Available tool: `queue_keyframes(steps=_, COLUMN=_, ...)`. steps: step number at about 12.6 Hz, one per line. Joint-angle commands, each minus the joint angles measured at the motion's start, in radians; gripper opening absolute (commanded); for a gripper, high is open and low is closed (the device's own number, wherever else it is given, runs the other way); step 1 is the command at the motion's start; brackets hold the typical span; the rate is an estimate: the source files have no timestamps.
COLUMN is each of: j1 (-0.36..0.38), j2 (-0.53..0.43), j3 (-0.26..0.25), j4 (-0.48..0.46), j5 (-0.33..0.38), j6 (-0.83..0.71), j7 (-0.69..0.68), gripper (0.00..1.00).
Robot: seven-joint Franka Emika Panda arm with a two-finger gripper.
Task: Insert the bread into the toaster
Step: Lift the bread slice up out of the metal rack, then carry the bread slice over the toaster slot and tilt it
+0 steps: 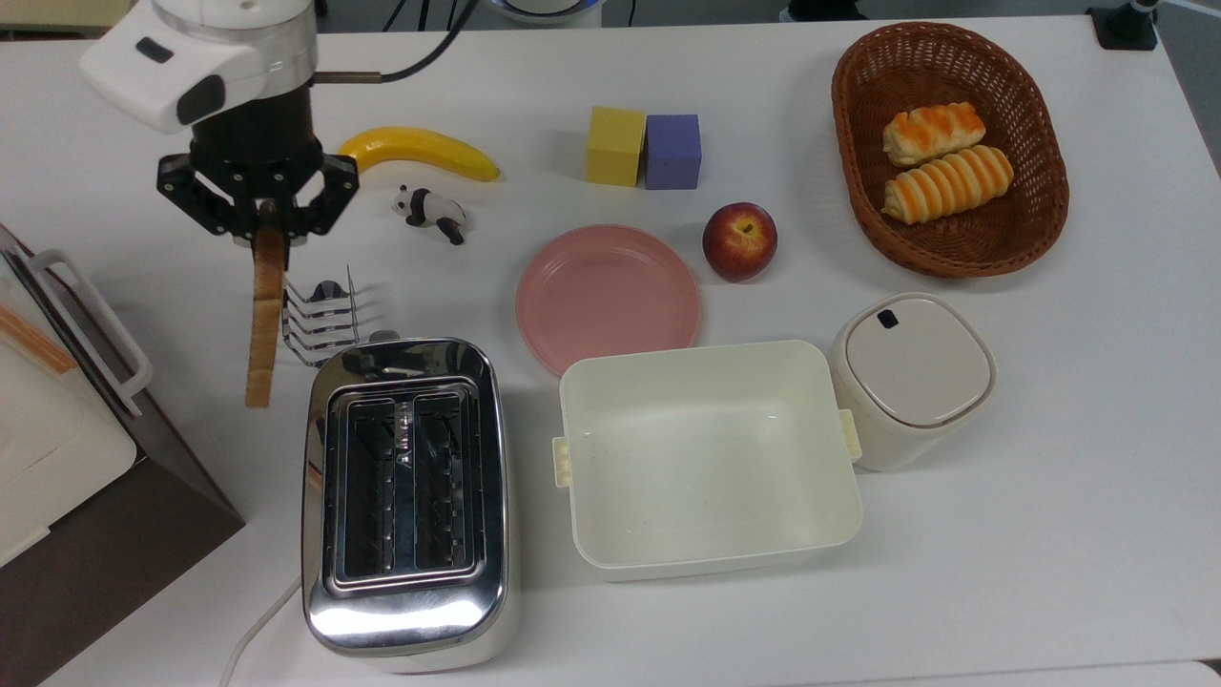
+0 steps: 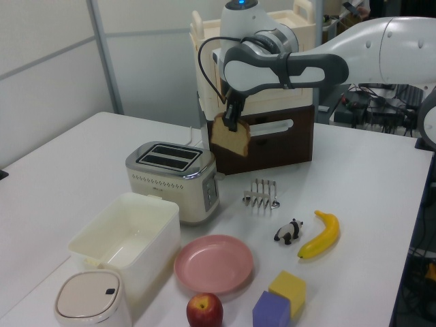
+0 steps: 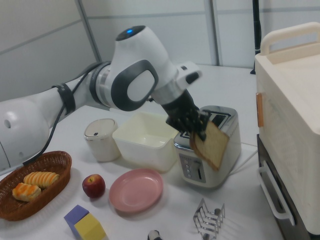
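My gripper (image 1: 264,232) (image 2: 232,123) (image 3: 198,131) is shut on the top edge of the bread (image 1: 262,320) (image 2: 229,136) (image 3: 211,143), a brown slice hanging edge-on in the air. In the top view the slice hangs left of the wire toast rack (image 1: 321,316) and just beyond the toaster's far left corner. The chrome toaster (image 1: 404,496) (image 2: 174,177) (image 3: 212,145) stands on the white table with both dark slots empty. In the left view the bread hangs above and to the right of the toaster.
A cream bin (image 1: 711,456) sits beside the toaster, with a lidded pot (image 1: 911,374), a pink plate (image 1: 609,298), an apple (image 1: 739,240), two blocks (image 1: 644,148), a banana (image 1: 420,151) and a panda toy (image 1: 429,211) around. A basket (image 1: 1040,205) holds rolls. A cream cabinet (image 1: 57,410) flanks the top view's left.
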Motion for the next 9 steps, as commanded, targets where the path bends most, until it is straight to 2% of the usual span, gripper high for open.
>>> queue_keyframes(steps=1, j1=0.008, j2=-0.014, j3=0.077, j4=-0.014, j5=0.006, j6=0.131, j7=0.069, gripper=0.00)
queue_keyframes(steps=3, j1=0.024, j2=-0.009, j3=0.109, j4=-0.018, j5=0.003, j6=0.221, j7=0.121, gripper=0.00)
queue_keyframes(steps=5, j1=0.037, j2=-0.007, j3=0.111, j4=-0.020, j5=0.001, j6=0.285, j7=0.164, gripper=0.00)
queue_keyframes(steps=9, j1=0.051, j2=-0.007, j3=0.112, j4=-0.020, j5=0.001, j6=0.311, j7=0.183, gripper=0.00)
